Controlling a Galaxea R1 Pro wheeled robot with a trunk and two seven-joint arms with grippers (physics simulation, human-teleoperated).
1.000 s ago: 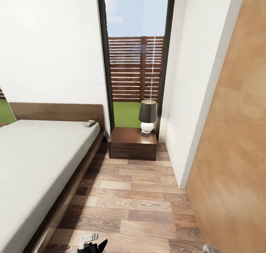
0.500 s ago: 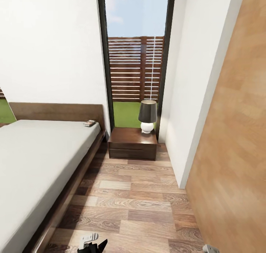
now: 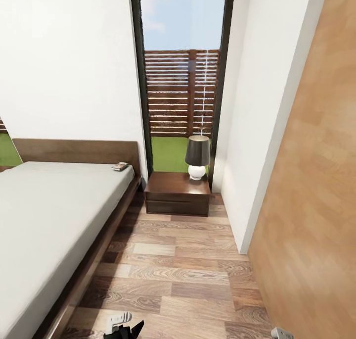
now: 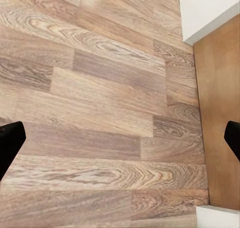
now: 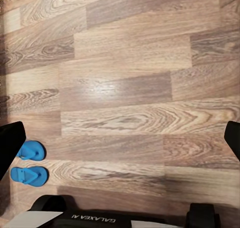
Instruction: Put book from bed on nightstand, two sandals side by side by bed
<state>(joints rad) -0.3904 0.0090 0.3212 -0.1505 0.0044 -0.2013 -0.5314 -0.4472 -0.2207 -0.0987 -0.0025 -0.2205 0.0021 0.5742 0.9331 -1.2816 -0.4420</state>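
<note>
**Heading for the book at the bed's far corner**

The book is lying on the far right corner of the bed, close to the headboard. Just right of it, the nightstand is standing under the window, carrying a lamp on its right side. The two sandals are sitting side by side on the floor, near the robot's base. The left gripper and right gripper are both hanging over bare planks with fingers spread wide, holding nothing. My guess is the robot is approaching the book; next it needs to roll nearer along the bed and reach the left arm over the mattress.
</note>
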